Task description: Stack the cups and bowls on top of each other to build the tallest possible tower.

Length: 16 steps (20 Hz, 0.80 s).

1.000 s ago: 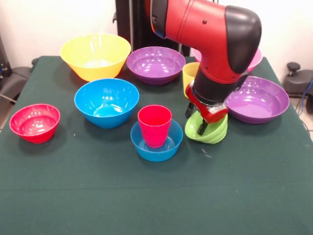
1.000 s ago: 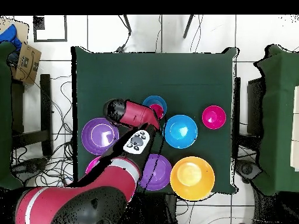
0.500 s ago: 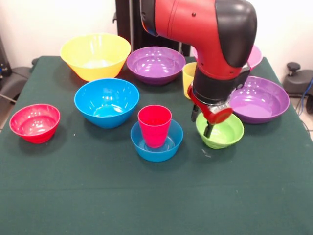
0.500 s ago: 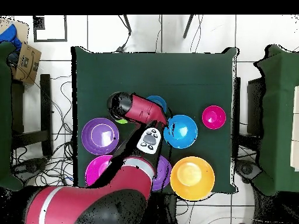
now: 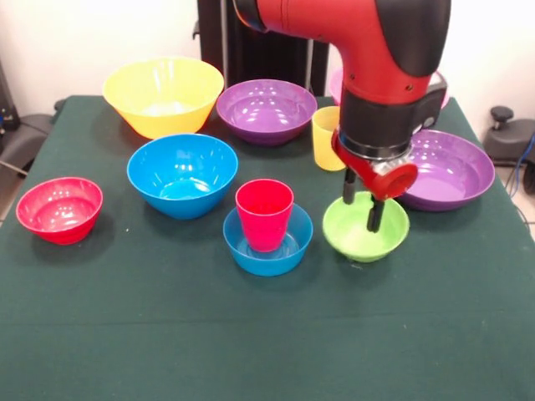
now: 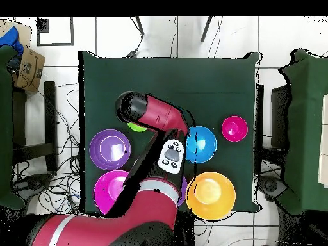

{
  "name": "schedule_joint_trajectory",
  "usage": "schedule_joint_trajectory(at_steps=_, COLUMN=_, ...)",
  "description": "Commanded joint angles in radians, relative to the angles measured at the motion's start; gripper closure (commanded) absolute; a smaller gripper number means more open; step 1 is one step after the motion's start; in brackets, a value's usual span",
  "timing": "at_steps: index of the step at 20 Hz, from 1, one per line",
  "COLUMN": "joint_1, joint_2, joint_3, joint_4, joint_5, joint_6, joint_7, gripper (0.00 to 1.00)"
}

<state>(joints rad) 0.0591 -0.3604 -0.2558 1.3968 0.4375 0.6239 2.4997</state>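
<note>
- Since a second ago the lime green bowl (image 5: 366,226) has gone from tipped on its side to upright, mouth up, and has shifted a little toward the near edge; the arm (image 5: 368,50) has risen and swung with it
- The gripper (image 5: 362,201) is open at the bowl, not clamped on the wall; whether the bowl rests on the green table cloth (image 5: 251,334) or is just clear of it I cannot tell
- Risk: a pinch on one thin glossy wall is off-centre, so the bowl may swing or slip out when carried
- Risk: the target, the red cup (image 5: 264,214), is narrow and tall; a bowl set down off-centre on its rim would likely tip off or knock the cup over
- Risk: the yellow cup (image 5: 327,138) stands just behind the wrist, and the purple bowl (image 5: 441,170) just beside it, so a sideways sweep could bump either
- Containers: the small blue bowl (image 5: 267,244) holds the red cup upright, the only nesting so far
- The medium blue bowl (image 5: 182,174), red bowl (image 5: 59,209), large yellow bowl (image 5: 163,94) and the far purple bowl (image 5: 266,109) are all empty
- The pink bowl (image 6: 112,191) shows clearly only from overhead, and looks empty too
</note>
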Motion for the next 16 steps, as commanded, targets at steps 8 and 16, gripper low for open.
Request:
schedule_joint_trajectory(at_steps=8, joint_1=-0.017, joint_2=0.007, joint_3=0.154, joint_4=0.058, joint_5=-0.101, joint_6=0.037, joint_7=-0.081, gripper=0.0)
schedule_joint_trajectory(at_steps=16, joint_1=-0.037, joint_2=0.046, joint_3=0.173, joint_4=0.084, joint_5=-0.123, joint_6=-0.051, joint_7=-0.078, gripper=0.0)
